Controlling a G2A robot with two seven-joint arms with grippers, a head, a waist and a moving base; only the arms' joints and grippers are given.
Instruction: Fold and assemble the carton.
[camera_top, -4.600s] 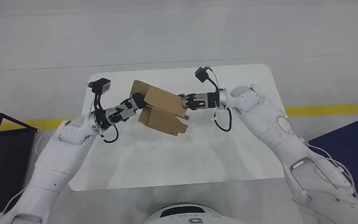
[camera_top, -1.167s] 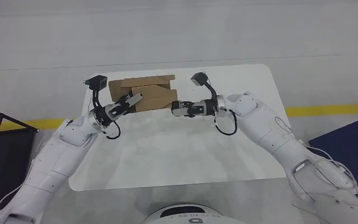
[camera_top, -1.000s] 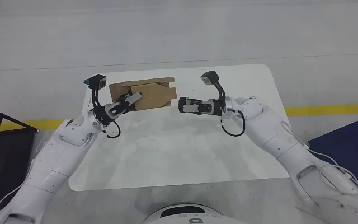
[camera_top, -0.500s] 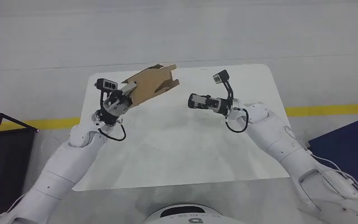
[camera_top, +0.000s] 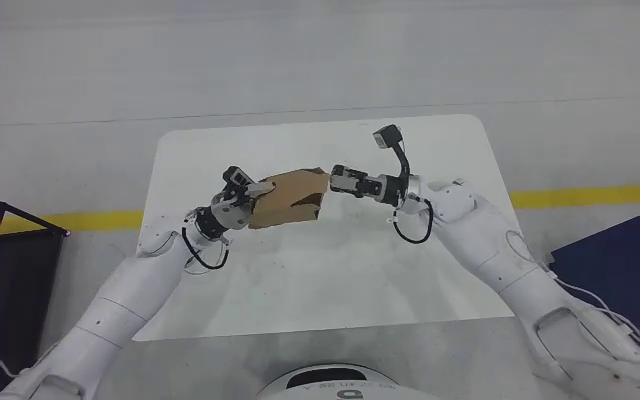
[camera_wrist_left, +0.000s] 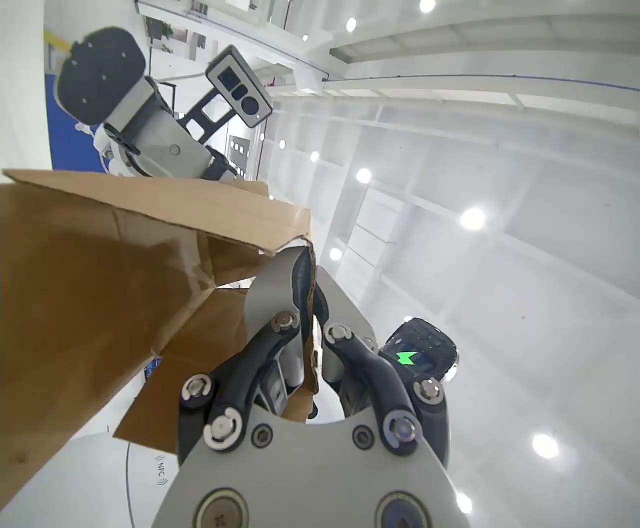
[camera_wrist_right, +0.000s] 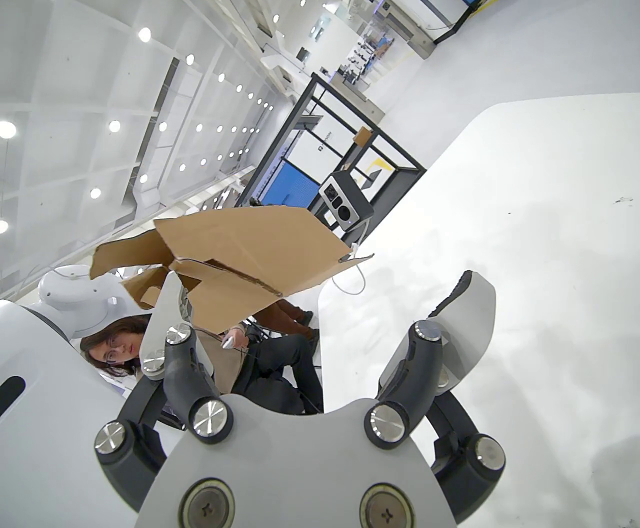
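Observation:
The brown carton (camera_top: 290, 196) is partly folded, with loose flaps, and is held above the white table (camera_top: 330, 280) near its middle. My left gripper (camera_top: 257, 189) is shut on a flap at the carton's left end; the left wrist view shows its fingertips (camera_wrist_left: 304, 272) pinching the cardboard edge of the carton (camera_wrist_left: 100, 280). My right gripper (camera_top: 334, 180) sits at the carton's right end. It stands open (camera_wrist_right: 320, 300), one finger (camera_wrist_right: 167, 305) right beside the carton (camera_wrist_right: 240, 250), the other (camera_wrist_right: 472, 300) over bare table. I cannot tell whether it touches the cardboard.
The table's near half (camera_top: 330, 290) and right side are bare white surface. A yellow floor line (camera_top: 570, 197) runs past both table ends. A dark frame (camera_top: 20, 260) stands at the left edge.
My left arm has swung the carton down from the table's far left edge toward the middle. My right gripper, which let go earlier, has moved left up to the carton's right end.

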